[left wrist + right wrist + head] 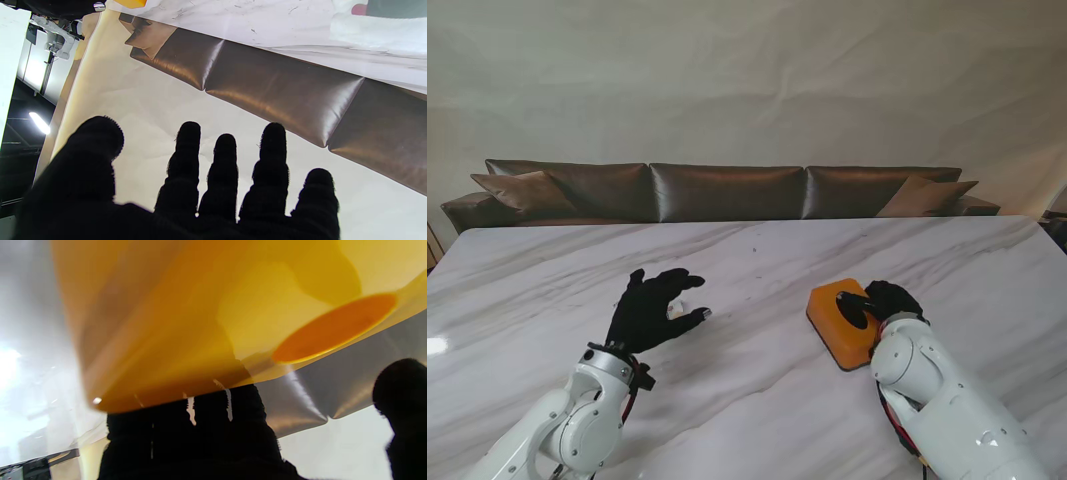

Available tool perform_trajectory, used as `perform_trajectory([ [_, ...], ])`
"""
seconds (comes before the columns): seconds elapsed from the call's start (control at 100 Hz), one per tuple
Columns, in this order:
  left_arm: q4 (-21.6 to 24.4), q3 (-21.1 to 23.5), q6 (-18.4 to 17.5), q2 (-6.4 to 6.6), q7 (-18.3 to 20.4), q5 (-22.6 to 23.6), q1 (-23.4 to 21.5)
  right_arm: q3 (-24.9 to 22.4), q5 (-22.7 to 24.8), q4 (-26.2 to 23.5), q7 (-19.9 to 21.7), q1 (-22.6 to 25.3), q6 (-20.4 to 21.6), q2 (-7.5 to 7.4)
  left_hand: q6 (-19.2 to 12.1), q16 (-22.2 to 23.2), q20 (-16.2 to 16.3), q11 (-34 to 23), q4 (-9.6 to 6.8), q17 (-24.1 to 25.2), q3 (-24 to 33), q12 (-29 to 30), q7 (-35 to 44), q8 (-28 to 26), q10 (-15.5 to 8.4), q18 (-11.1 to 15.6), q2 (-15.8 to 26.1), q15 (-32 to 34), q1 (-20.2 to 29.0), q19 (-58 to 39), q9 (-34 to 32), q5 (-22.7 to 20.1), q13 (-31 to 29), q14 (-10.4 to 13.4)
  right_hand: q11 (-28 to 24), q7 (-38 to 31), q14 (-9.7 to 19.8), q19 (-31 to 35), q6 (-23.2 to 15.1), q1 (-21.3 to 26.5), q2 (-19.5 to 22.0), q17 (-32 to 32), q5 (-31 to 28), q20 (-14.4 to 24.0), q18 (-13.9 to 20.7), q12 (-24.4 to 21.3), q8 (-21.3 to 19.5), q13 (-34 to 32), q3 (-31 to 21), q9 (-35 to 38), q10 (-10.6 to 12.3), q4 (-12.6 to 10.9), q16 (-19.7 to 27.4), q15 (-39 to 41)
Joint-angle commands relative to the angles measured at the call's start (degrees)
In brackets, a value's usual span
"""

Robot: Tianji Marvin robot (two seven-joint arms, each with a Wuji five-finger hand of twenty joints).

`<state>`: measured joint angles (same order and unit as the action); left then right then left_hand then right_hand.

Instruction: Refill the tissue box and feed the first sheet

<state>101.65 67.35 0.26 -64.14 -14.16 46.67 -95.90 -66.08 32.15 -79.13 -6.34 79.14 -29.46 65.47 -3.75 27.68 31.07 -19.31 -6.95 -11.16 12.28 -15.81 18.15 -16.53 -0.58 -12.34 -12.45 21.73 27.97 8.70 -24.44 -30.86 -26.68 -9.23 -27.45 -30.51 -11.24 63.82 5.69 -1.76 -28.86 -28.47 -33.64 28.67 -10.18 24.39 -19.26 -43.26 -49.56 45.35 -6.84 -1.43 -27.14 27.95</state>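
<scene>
An orange tissue box [835,322] lies on the white marble table [757,400] to my right. My black-gloved right hand [892,299] is at its right side, with one digit laid across the box top. In the right wrist view the fingers [200,433] press against the box's orange side [160,326], the oval opening [333,327] shows beyond them, and the thumb [402,396] stands apart. My left hand [653,311] hovers over the table left of centre, fingers spread [223,180] and holding nothing. A white tissue pack shows in part on the table by my left hand.
A brown leather sofa [727,190] with cushions runs along the table's far edge, a pale wall behind it. My white right forearm [947,400] reaches in from the near right corner, the left forearm [577,420] from the near left.
</scene>
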Motion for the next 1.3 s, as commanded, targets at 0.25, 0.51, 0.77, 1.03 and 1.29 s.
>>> perform_trajectory([
  [0.25, 0.8, 0.5, 0.1, -0.28, 0.3, 0.1, -0.7, 5.2, -1.5, 0.6, 2.4, -3.3, 4.0, 0.89, -0.7, -0.5, -0.1, 0.6, -0.69, 1.7, -2.0, 0.1, -1.3, -0.5, -1.3, -1.7, 1.4, -1.1, 0.5, -68.4, -1.0, 0.3, 2.0, 0.8, -1.3, -1.0, -0.5, 1.7, -1.4, 5.4, -2.3, 0.3, 0.3, -0.1, 0.3, 1.1, -0.8, -0.4, -1.6, -0.6, 1.3, -3.3, -0.4, 1.1],
  [0.51, 0.9, 0.7, 0.2, -0.3, 0.2, 0.0, -1.0, 6.8, 0.5, 0.1, 5.0, -4.6, 7.0, -0.01, -0.6, -0.5, -0.1, 0.6, -0.71, 1.7, -2.1, 0.1, -1.3, -0.5, -1.2, -1.8, 1.5, -1.1, 0.5, -68.4, -1.1, 0.2, 2.0, 0.9, -1.6, -2.3, 1.5, 0.7, -4.0, 9.4, -2.5, 1.0, 1.7, -0.5, 1.6, 1.3, -1.2, 0.2, -0.8, -1.4, 3.4, -7.6, -0.1, 0.6],
  [0.77, 0.7, 0.6, 0.2, -0.28, 0.4, 0.0, -0.8, 5.8, 2.6, -1.0, 13.2, -5.6, 9.5, -2.2, -0.6, -0.5, 0.0, 0.5, -0.72, 1.7, -2.1, 0.1, -1.4, -0.5, -1.2, -1.8, 1.6, -1.0, 0.6, -68.4, -1.4, 0.2, 1.8, 0.9, -1.3, -3.2, 2.8, -1.9, -5.5, 15.9, -4.2, 3.3, 4.4, -0.5, 2.3, 1.7, -1.5, 2.5, -0.7, -3.7, 5.3, -15.0, 0.3, -0.6],
  [1.03, 0.4, 0.4, 0.3, -0.26, 0.6, -0.1, -0.4, 5.3, 4.3, -1.5, 18.6, -6.6, 11.2, -3.58, -0.6, -0.5, 0.0, 0.6, -0.74, 1.7, -2.2, 0.1, -1.4, -0.5, -1.2, -1.8, 1.5, -1.1, 0.6, -68.4, -1.6, 0.2, 1.8, 0.9, -1.4, -4.0, 3.4, -3.3, -6.3, 18.5, -6.0, 3.9, 6.3, -0.5, 2.9, 1.7, -1.6, 3.6, -1.7, -5.3, 6.3, -19.6, 0.5, -1.2],
  [1.29, 0.2, 0.5, 0.3, -0.29, 0.5, -0.3, -0.4, 5.3, 8.4, -2.9, 24.1, -6.9, 13.5, -5.12, -0.6, -0.5, 0.0, 0.5, -0.77, 1.7, -2.2, 0.0, -1.4, -0.5, -1.2, -1.8, 1.6, -1.1, 0.6, -68.4, -1.7, 0.3, 1.7, 0.9, -1.7, -4.5, 3.8, -4.8, -6.6, 20.5, -12.8, 5.0, 9.4, -0.2, 3.2, 1.8, -1.6, 5.1, -2.3, -10.1, 7.0, -22.2, 0.2, -1.1],
])
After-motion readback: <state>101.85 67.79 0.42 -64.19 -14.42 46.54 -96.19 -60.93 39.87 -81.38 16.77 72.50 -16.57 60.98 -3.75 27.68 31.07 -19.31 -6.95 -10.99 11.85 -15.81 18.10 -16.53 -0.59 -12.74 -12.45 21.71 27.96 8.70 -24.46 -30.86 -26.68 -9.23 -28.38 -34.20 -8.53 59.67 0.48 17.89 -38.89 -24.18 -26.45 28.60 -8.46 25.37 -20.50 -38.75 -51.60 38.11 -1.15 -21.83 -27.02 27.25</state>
